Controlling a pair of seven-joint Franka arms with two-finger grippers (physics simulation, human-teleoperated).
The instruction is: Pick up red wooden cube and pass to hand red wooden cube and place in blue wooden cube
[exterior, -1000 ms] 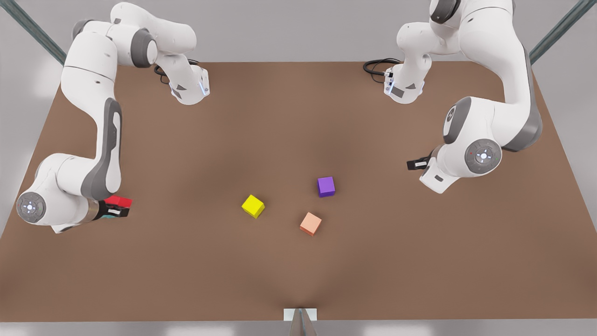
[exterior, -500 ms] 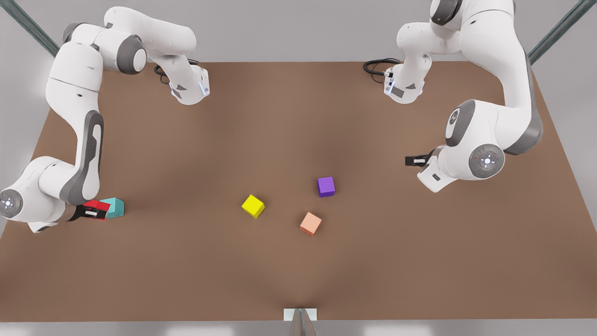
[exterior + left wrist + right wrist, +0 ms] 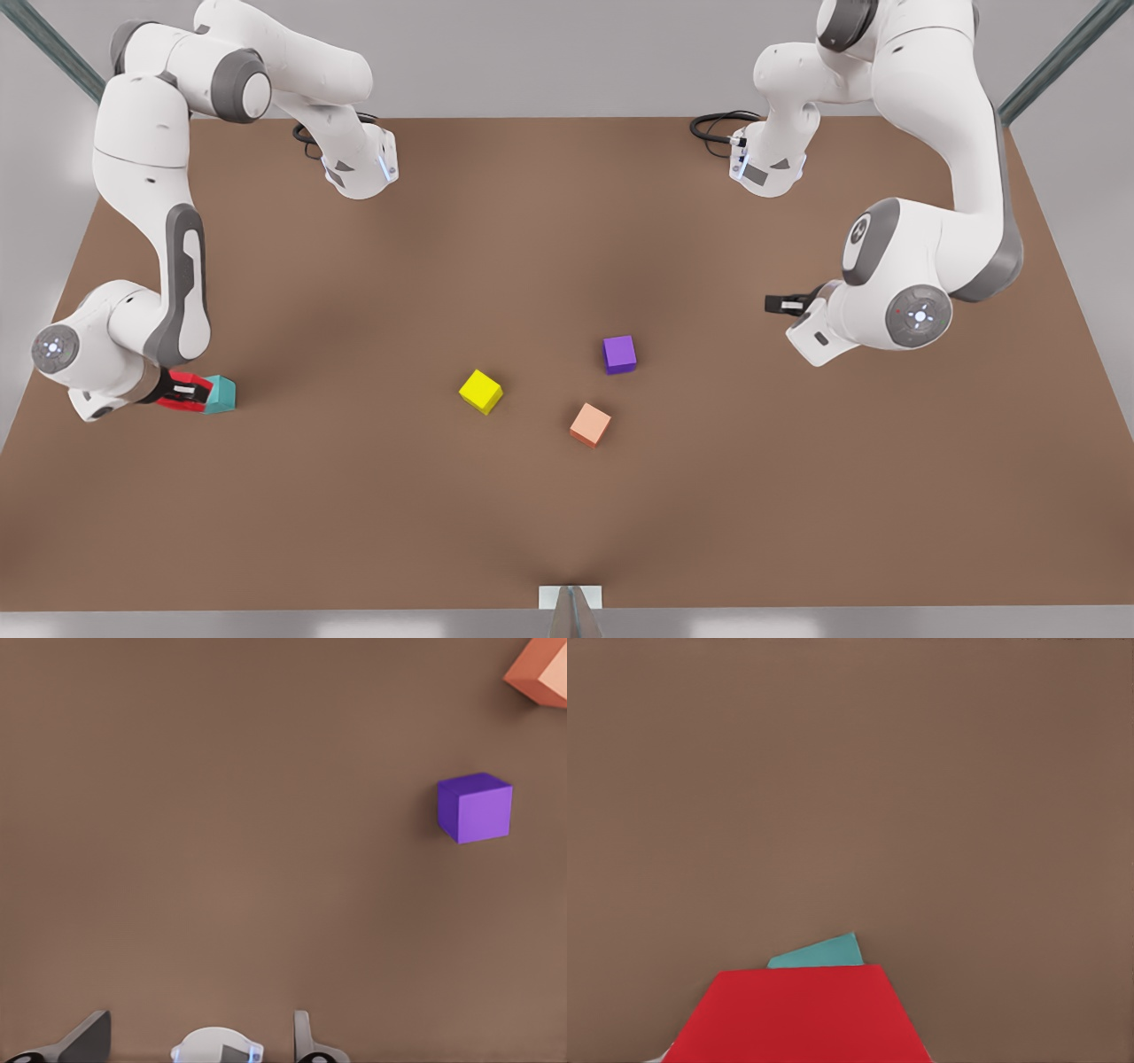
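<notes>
At the front view's left, my right gripper is shut on the red wooden cube. It holds the cube low, right beside the blue wooden cube, a teal block on the table. In the right wrist view the red wooden cube is up close and a corner of the blue wooden cube pokes out behind it. I cannot tell whether the two cubes touch. My left gripper waits at the front view's right, above the table, with its fingers open and nothing between them.
A yellow cube, a purple cube and a salmon-orange cube lie near the middle of the brown table. The purple cube and the salmon-orange cube also appear in the left wrist view. Both arm bases stand at the far edge.
My right gripper, still holding the red cube, drew back toward the front view's left, uncovering the teal cube, then edged back against it. The left gripper drifted slightly leftward.
</notes>
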